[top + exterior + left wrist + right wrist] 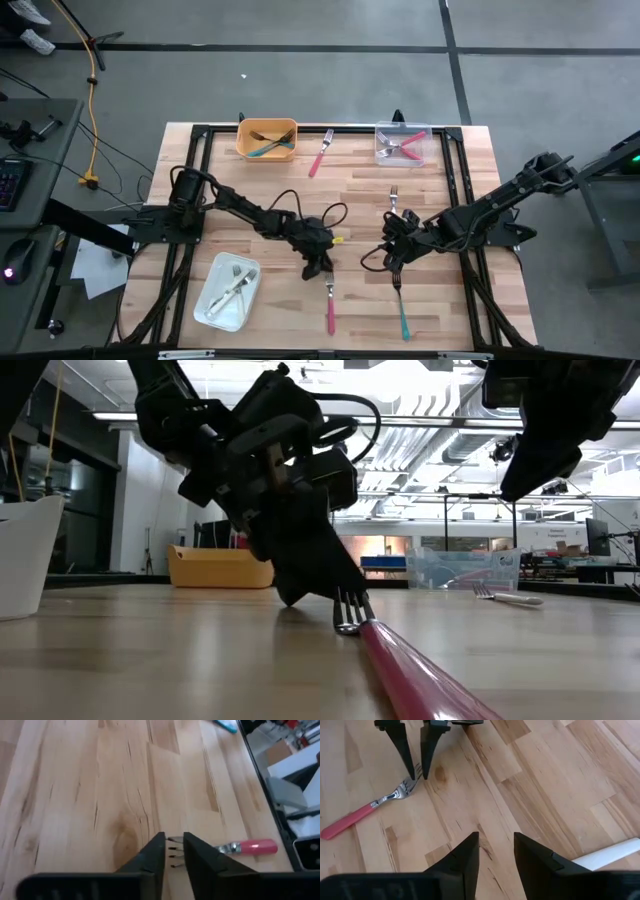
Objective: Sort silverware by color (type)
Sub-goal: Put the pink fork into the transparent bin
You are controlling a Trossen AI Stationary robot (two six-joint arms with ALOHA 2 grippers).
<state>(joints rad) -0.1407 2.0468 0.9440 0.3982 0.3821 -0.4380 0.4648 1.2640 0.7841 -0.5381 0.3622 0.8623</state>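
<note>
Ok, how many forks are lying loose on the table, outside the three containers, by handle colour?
Pink-handled forks: 2
Teal-handled fork: 1
White-handled fork: 1
Total: 4 loose forks

Even, bright overhead light in the high view, soft short shadows under the arms on the tabletop (250, 190). Low view is backlit: ceiling light strips (420, 422) glare white and the arm reads as a dark silhouette, near red fork handle (420, 680) out of focus. Left wrist view soft, motion-blurred; right wrist view sharper.
</note>
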